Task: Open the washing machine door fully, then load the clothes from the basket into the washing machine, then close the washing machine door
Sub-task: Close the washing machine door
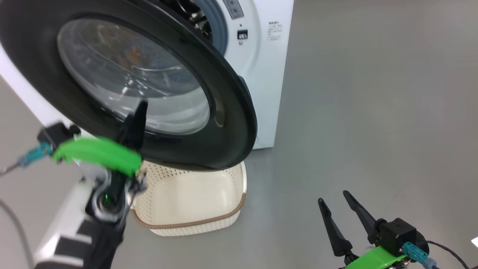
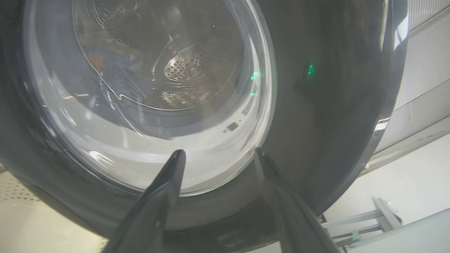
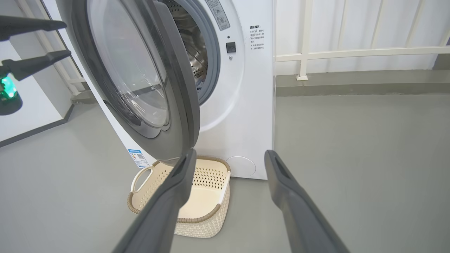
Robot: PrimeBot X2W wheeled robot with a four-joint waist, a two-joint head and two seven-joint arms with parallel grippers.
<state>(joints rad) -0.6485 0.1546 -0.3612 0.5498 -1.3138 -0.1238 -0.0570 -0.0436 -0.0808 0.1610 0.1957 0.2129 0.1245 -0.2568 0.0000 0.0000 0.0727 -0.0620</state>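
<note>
Part of basket [image 1: 194,223] behind door [image 1: 227,123]

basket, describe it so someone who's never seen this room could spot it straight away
Find the big white washing machine standing on the grey floor. Its round black door hangs partly open, and the basket sits on the floor right under that door's lower edge. It is small, cream, perforated plastic with a brown woven-look rim.

Bare indoor test space: a lone washer [image 3: 242,116] on smooth grey floor [image 3: 351,158], white railing [image 3: 351,53] and plain white walls [image 3: 337,21] behind
</note>
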